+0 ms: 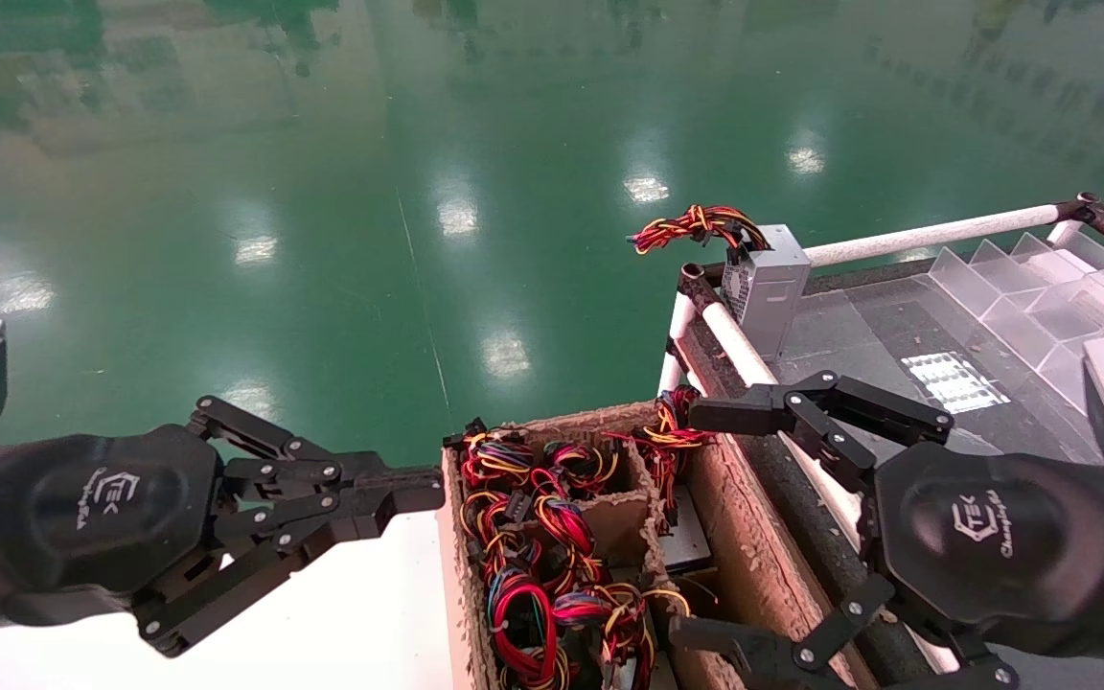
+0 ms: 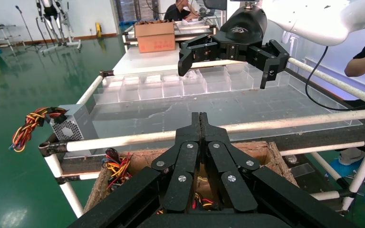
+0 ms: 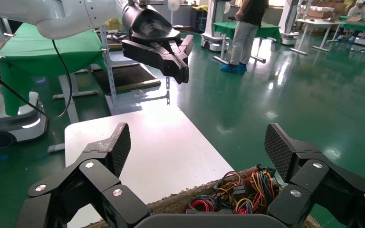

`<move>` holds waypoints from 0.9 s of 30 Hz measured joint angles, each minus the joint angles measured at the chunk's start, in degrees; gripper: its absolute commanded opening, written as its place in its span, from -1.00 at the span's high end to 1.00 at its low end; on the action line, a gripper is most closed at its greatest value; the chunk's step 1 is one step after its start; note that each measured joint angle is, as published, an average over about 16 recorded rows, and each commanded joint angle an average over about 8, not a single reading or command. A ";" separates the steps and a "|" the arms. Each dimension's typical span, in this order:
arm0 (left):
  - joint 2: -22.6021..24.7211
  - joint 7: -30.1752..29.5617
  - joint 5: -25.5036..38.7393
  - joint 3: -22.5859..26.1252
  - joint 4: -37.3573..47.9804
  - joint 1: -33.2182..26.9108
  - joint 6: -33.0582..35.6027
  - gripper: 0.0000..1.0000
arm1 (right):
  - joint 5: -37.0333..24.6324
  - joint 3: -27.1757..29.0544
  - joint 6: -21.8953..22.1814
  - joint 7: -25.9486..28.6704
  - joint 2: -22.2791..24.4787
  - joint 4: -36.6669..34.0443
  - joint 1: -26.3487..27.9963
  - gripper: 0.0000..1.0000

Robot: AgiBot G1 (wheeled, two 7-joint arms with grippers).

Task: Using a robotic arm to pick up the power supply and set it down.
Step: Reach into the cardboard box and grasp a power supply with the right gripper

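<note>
A cardboard box (image 1: 748,537) at the bottom middle is packed with red, yellow and black wire bundles (image 1: 533,537) standing up from power supplies. Their grey bodies are mostly hidden; one grey metal face (image 1: 684,541) shows on the box's right side. Which one is the task's power supply I cannot tell. My right gripper (image 1: 701,522) hangs open over the box's right part, with nothing between its pads (image 3: 119,145); the bundles (image 3: 237,192) lie below it. My left gripper (image 1: 423,494) is shut and empty, left of the box over a white table (image 1: 360,613).
Another grey supply with a vented face and sideways wires (image 1: 768,278) stands on the corner of a pipe-framed rack (image 1: 926,235) right of the box. Clear plastic dividers (image 1: 1041,297) sit on the rack's dark top. Green floor lies beyond. A person (image 3: 247,28) stands farther off.
</note>
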 measured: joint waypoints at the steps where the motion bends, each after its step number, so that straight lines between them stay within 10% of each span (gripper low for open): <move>1: 0.00 0.00 0.00 0.00 0.00 0.00 0.00 0.11 | 0.00 0.00 0.00 0.00 0.00 0.00 0.00 -1.00; 6: 0.00 0.00 0.00 0.00 0.00 0.00 0.00 -1.00 | 0.00 0.00 0.00 0.00 0.00 0.01 0.00 -1.00; 27: 0.00 0.01 0.00 0.01 0.02 -0.01 0.01 -1.00 | -7.46 -3.28 4.18 0.62 -3.21 -5.67 3.10 -1.00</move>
